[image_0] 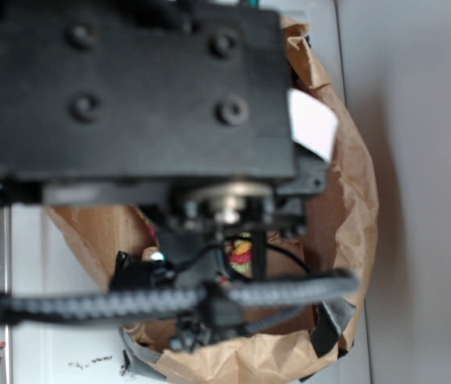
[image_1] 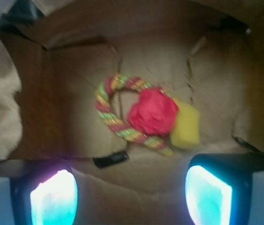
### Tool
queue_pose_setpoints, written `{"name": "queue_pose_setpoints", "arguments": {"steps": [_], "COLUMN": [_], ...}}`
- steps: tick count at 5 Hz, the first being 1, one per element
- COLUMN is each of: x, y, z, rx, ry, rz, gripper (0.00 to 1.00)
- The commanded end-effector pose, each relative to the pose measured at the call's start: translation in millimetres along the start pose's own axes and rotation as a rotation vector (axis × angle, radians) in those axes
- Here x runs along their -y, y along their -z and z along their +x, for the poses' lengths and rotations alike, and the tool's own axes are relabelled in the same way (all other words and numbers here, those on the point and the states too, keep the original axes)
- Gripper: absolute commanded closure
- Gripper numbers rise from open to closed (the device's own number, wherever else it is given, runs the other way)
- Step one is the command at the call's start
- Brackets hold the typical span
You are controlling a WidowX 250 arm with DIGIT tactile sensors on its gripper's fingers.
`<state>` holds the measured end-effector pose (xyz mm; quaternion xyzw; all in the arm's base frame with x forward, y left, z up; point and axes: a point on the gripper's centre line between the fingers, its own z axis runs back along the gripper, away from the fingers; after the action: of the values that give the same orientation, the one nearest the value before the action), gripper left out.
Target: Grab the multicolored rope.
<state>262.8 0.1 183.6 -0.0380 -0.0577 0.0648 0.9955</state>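
In the wrist view the multicolored rope lies on the bottom of a brown paper bag, as a loop with a tail running down to the right. A red crumpled ball sits on the rope's right side, and a yellow sponge lies against the ball. My gripper hangs above the bag's opening, open, with both glowing pads wide apart and nothing between them. In the exterior view the arm hides most of the bag; only a small piece of the rope shows.
The bag's crumpled walls rise all round the objects. A black strip lies on the bag floor near the rope's tail. A braided grey cable crosses the exterior view in front of the bag. The bag stands on a white surface.
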Motion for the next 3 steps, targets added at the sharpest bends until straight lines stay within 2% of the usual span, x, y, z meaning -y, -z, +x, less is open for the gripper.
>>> {"name": "queue_pose_setpoints", "arguments": {"steps": [1,3], "x": [0,9], "y": [19,46], "z": [9,11], "rx": [0.082,0.06], "ry": [-0.083,-0.063], "rz": [-0.001,0.043], "gripper": [0.0,0.0]}}
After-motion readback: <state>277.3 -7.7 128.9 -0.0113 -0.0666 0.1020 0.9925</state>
